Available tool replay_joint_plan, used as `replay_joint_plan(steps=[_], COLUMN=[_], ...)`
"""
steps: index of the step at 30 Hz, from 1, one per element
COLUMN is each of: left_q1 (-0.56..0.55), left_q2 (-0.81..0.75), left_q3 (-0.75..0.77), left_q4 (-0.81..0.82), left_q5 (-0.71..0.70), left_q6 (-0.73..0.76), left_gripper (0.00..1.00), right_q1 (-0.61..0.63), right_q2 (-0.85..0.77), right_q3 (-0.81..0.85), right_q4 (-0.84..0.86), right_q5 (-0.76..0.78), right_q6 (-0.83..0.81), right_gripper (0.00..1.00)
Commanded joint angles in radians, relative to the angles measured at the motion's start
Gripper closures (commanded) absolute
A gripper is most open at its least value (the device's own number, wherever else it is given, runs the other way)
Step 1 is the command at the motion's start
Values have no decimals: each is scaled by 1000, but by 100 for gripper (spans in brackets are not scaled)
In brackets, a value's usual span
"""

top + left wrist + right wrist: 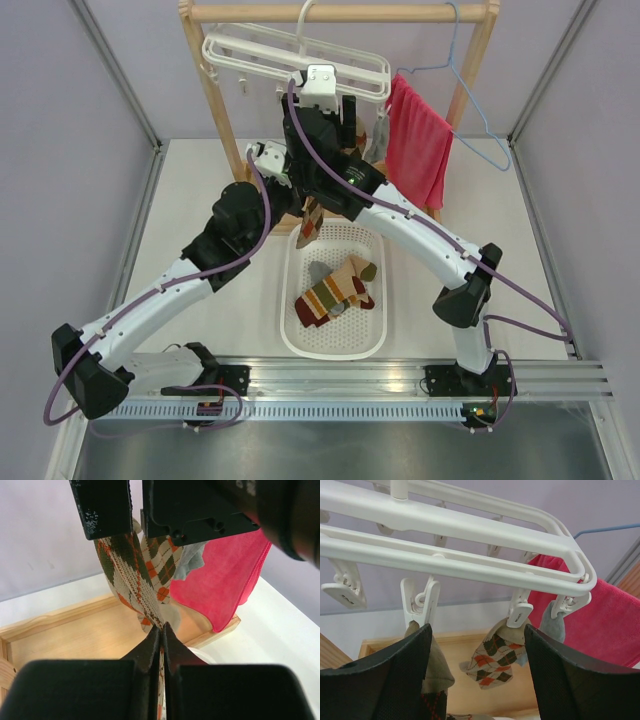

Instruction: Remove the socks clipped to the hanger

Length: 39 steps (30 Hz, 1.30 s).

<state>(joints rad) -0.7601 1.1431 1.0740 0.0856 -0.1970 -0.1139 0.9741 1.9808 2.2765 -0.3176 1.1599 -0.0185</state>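
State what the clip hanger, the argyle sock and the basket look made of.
The clip hanger looks like smooth, slightly glossy moulded white plastic. The argyle sock is matte knitted yarn, stitches visible. The basket seems white plastic, its walls perforated.

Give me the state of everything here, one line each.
Left gripper: shut on a brown-red-cream argyle sock.
Right gripper: open, below the hanger's clips.
White plastic drying hanger: hung up, a grey sock and a second argyle sock clipped on.
White mesh basket: holding striped socks.
Pinkish-red towel: hanging.
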Motion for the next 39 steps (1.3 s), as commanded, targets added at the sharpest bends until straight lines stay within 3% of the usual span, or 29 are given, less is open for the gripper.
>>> replay_joint_plan(steps=[1, 13, 20, 23, 31, 39], left_q1=[-27, -33, 22, 42, 154, 226], left_q2=[23, -3, 0, -26, -28, -43], left_q3=[14, 26, 43, 47, 145, 175], left_q4=[-23, -38, -61, -66, -153, -181], left_q5=[28, 119, 137, 192, 558, 852], left_q6=[36, 112, 141, 157, 82, -55], left_gripper=[98, 98, 98, 98, 98, 98], right_q1=[23, 21, 8, -49, -199, -314], right_q2=[-25, -204, -405, -480, -622, -665], right_q3=[32, -123, -340, -423, -587, -719], right_q4=[-3, -14, -21, -21, 49, 216], right_q5=[-19, -166, -222, -346, -786, -1098], right_q6=[15, 135, 186, 238, 304, 390], right_gripper=[21, 21, 21, 21, 22, 21])
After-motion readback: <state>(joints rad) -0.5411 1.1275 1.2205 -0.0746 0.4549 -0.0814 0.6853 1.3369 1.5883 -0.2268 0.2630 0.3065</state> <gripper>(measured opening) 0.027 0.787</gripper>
